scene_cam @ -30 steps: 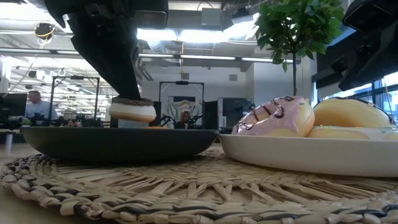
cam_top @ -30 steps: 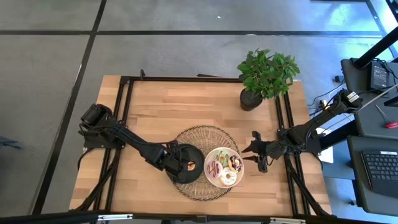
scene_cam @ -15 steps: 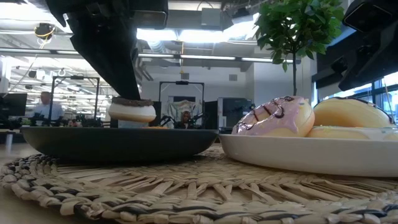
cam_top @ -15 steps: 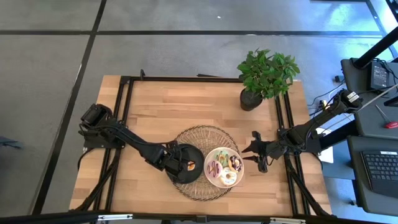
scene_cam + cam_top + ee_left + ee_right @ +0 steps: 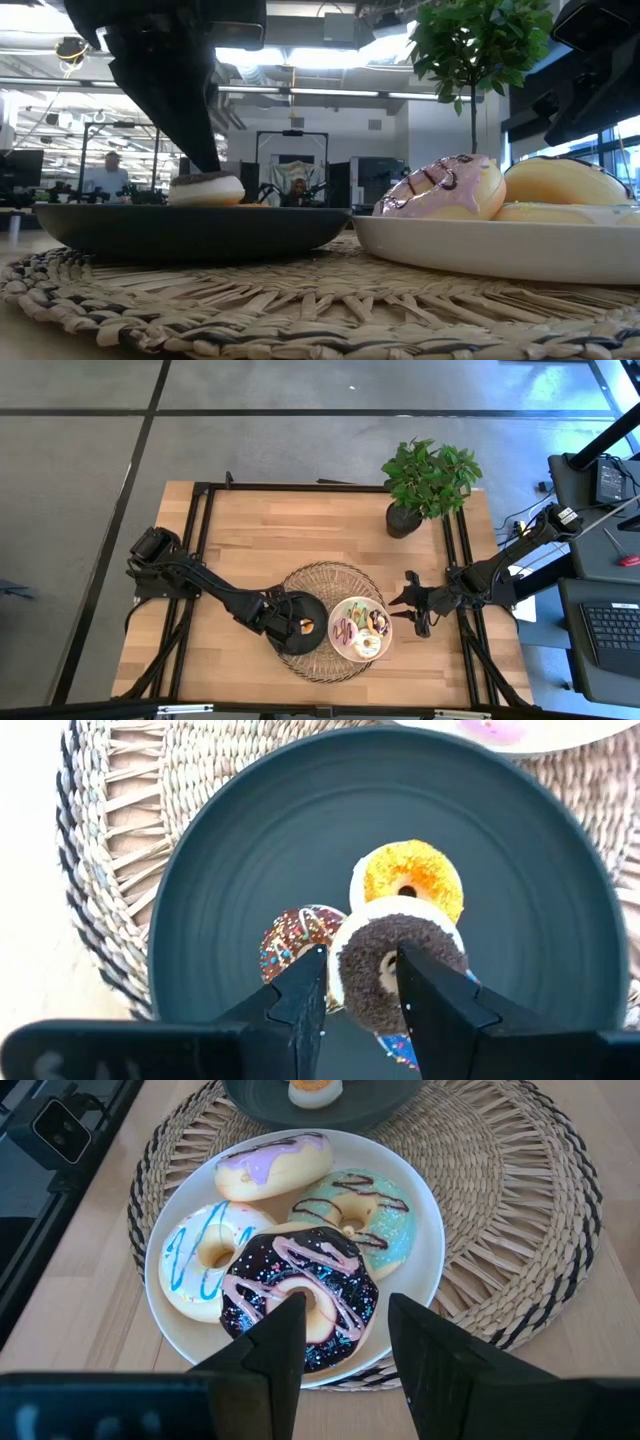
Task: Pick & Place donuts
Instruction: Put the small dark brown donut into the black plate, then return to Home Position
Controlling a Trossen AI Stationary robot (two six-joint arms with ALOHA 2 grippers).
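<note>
My left gripper (image 5: 300, 626) is over the black plate (image 5: 230, 870) and is letting go of a cream donut with chocolate icing (image 5: 385, 965). An orange donut (image 5: 405, 880) and a chocolate sprinkled donut (image 5: 290, 935) lie on that plate below it. The white plate (image 5: 420, 1210) holds several donuts: purple (image 5: 275, 1165), mint green (image 5: 355, 1215), white with blue stripes (image 5: 205, 1265) and dark with pink stripes (image 5: 300, 1290). My right gripper (image 5: 408, 608) is open and empty at the white plate's right edge, above the dark donut. My left gripper has one side of the chocolate-iced donut's ring between the two opening fingers, one in the hole and one outside. The fingers come from above, pointing down. The donut lies level, icing up, low over the black plate (image 5: 190, 230); the plate's rim hides its underside.
Both plates sit side by side on a round woven mat (image 5: 330, 575). A potted plant (image 5: 425, 485) stands at the table's far right. Black frame rails run along the table's left and right sides. People show in the room behind the table.
My left gripper has begun to open and let go of the chocolate-iced donut, which stays level and now sits lower, at the height of the plate's rim.
</note>
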